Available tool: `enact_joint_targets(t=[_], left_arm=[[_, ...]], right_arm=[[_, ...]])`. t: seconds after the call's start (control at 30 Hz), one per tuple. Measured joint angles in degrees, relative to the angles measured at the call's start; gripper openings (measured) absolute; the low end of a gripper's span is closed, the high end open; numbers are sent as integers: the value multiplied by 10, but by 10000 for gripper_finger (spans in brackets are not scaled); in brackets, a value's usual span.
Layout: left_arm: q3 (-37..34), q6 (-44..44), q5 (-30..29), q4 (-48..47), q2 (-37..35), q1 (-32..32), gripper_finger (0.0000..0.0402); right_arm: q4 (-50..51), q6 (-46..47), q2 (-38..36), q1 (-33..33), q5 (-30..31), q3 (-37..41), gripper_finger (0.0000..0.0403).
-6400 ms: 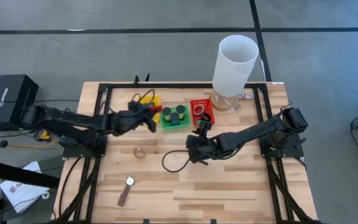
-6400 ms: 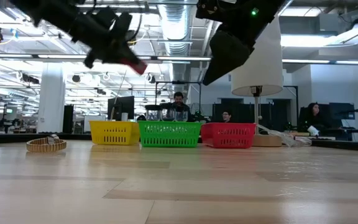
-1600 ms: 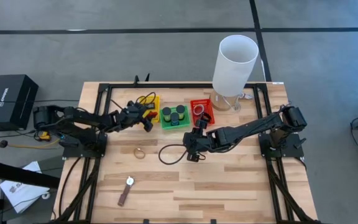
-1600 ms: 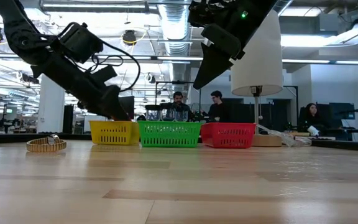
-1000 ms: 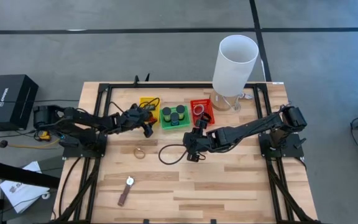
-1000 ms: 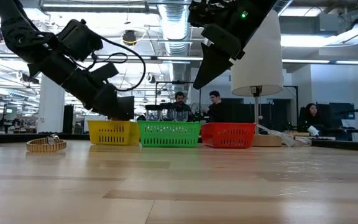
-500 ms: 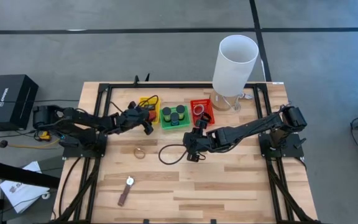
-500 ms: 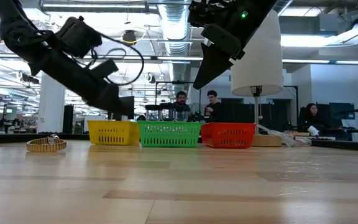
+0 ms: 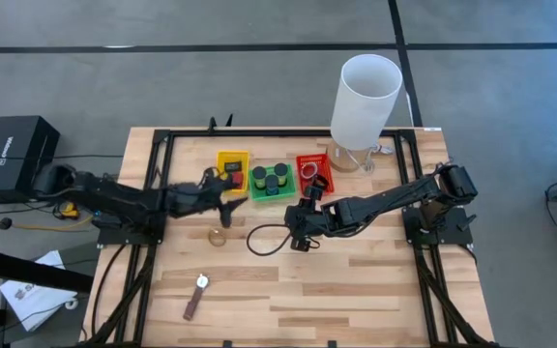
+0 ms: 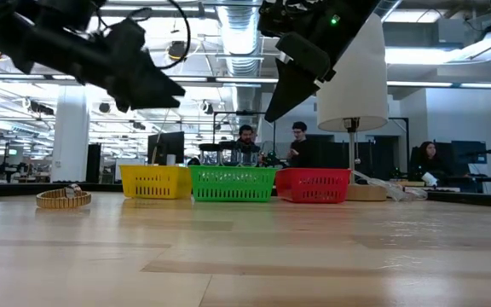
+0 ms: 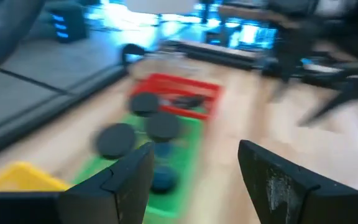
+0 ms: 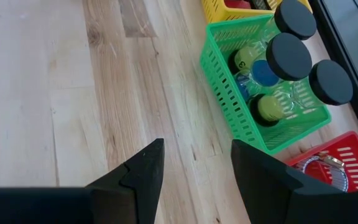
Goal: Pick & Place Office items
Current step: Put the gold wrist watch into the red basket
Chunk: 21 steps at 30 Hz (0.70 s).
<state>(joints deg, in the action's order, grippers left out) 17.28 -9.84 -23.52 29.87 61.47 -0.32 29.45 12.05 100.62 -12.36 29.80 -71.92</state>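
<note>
My left gripper [image 9: 228,201] hovers open, holding nothing, above the table just near of the yellow tray [image 9: 220,159], which holds red and black rectangles [image 9: 233,171]. Dark round cylinders [image 9: 271,178] stand in the green tray [image 9: 257,196]. Thin rings [image 9: 309,171] lie in the red tray [image 9: 301,186]. My right gripper [image 9: 303,230] hangs open and bare above the table, near of the green and red trays. A thin ring [image 9: 218,236] and a brown strip [image 9: 196,300] lie flat on the wood. In the left wrist view the gripper [image 11: 194,180] looks toward the green tray [image 11: 182,168].
A tall white cylinder [image 9: 366,92] stands at the far right. A black cable loop [image 9: 267,237] hangs by my right gripper. A black frame [image 9: 153,174] borders the table's sides. Bare wood lies toward the near edge. People sit in the room beyond the table.
My left gripper has risen from the yellow tray and swung toward the table's near edge, tipping closer to level. The red and black rectangles lie uncovered in the yellow tray. My right arm has kept still.
</note>
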Motion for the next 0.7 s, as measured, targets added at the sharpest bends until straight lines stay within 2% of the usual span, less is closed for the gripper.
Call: enact_joint_targets(t=[0.23,0.33,0.53,0.7], left_arm=[[0,-62,14,-42,0,-106,219],[0,-101,14,-101,0,-147,218],[0,-102,14,-226,1,-219,216],[0,-138,14,-309,1,-246,208]], right_arm=[[-18,0,0,0,0,0,177],[-21,0,0,0,0,0,177],[-21,0,0,0,0,0,177],[-22,0,0,0,0,0,177]])
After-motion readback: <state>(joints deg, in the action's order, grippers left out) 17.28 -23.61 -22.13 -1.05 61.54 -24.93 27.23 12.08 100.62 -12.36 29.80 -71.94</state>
